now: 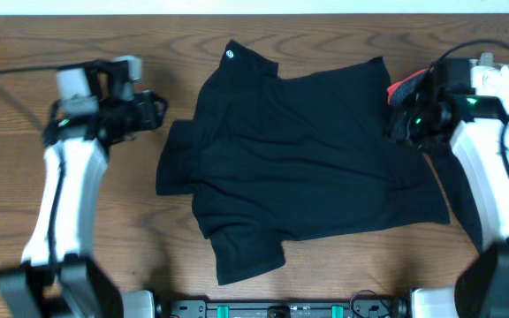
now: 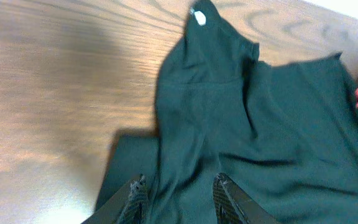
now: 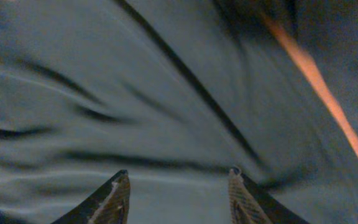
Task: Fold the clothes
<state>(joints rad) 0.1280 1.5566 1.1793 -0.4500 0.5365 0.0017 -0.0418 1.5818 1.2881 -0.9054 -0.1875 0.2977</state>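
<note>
At the table's (image 1: pixel 25 44) centre the black T-shirt (image 1: pixel 299 168) lies crumpled between the arms. The right hand (image 1: pixel 406 115), open, hovers over its right edge, nearer than the open left hand (image 1: pixel 153 110).

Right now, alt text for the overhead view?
A rumpled black short-sleeved fabric T-shirt lies on a brown wooden table. The left gripper sits off its left edge; the right gripper is over its right edge, near red-edged cloth.

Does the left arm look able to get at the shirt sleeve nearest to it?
Probably yes: the open left pincer hovers close by that sleeve of the black shirt, and nothing covers it.
</note>
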